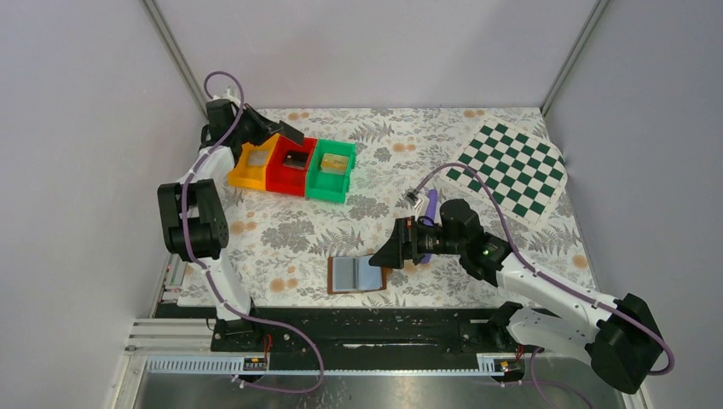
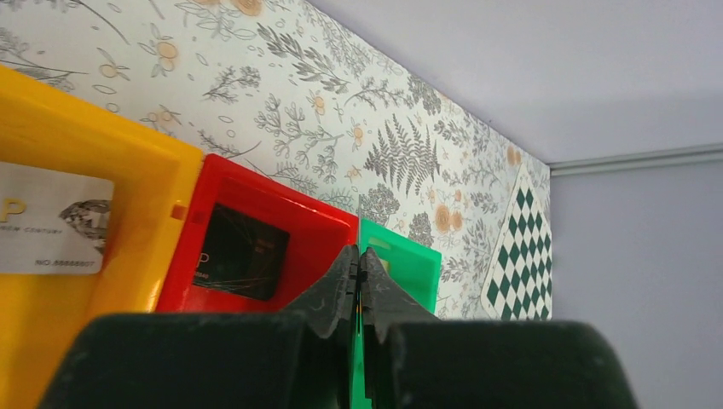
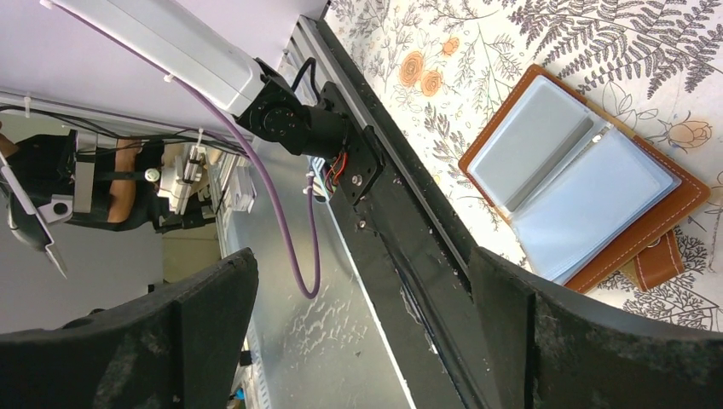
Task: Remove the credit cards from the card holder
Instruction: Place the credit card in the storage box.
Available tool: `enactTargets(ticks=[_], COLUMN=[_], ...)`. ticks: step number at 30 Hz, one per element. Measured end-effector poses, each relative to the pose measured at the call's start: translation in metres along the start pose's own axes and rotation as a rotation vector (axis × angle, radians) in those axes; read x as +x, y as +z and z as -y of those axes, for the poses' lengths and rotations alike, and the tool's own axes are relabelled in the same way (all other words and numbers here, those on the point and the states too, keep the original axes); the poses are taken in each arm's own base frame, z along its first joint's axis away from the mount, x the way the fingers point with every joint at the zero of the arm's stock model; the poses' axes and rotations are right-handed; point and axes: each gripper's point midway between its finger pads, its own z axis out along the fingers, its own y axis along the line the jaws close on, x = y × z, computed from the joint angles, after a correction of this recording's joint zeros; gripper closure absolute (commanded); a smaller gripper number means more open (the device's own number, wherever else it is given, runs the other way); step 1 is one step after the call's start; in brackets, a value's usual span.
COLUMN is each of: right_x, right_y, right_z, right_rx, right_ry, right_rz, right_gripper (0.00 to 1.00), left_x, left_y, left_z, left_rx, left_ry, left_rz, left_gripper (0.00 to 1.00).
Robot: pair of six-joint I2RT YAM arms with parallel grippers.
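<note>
floral table [image 1: 281, 239]: left gripper [image 2: 359, 256] closed on a dark card, above bins [image 1: 294, 166]; right gripper [image 1: 385, 256] open, empty, near card holder [image 1: 354, 274].

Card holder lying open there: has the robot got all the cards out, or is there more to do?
Mostly done, it seems. The yellow bin, red bin and green bin each hold a card. The card holder lies open, its pale pockets looking empty. Only one hand holds anything: left hand shut on a dark card over the bins, right hand open by the holder. Probably only putting down that card remains.
</note>
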Motion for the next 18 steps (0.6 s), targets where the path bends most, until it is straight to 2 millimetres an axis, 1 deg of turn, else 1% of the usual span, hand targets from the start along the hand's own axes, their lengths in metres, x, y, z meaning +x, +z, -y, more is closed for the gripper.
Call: enactTargets(ticks=[2, 4, 7, 9, 13, 18], right_x=[-0.001, -0.002, -0.003, -0.002, -0.002, -0.002], right_y=[0.001, 0.003, 0.007, 0.008, 0.009, 0.009], right_z=[0.001, 0.002, 0.006, 0.008, 0.011, 0.013], right_rx=[0.005, 0.01, 0.02, 0.027, 0.035, 0.038], right_ry=[-0.003, -0.007, -0.008, -0.004, -0.004, -0.006], right_rz=[-0.005, -0.009, -0.018, -0.025, -0.029, -0.029], right_gripper=[0.0, 0.01, 0.01, 0.0, 0.0, 0.0], left_x=[0.005, 0.008, 0.013, 0.017, 0.03, 0.037], left_y=[0.003, 0.006, 0.012, 0.018, 0.025, 0.032], left_z=[0.005, 0.004, -0.007, -0.018, -0.039, -0.045], left_rx=[0.006, 0.003, -0.02, -0.046, -0.092, -0.103], left_ry=[0.025, 0.041, 0.053, 0.054, 0.047, 0.061], left_rz=[-0.01, -0.017, -0.026, -0.041, -0.08, -0.096], left_gripper=[1.0, 1.0, 1.0, 1.0, 1.0, 1.0])
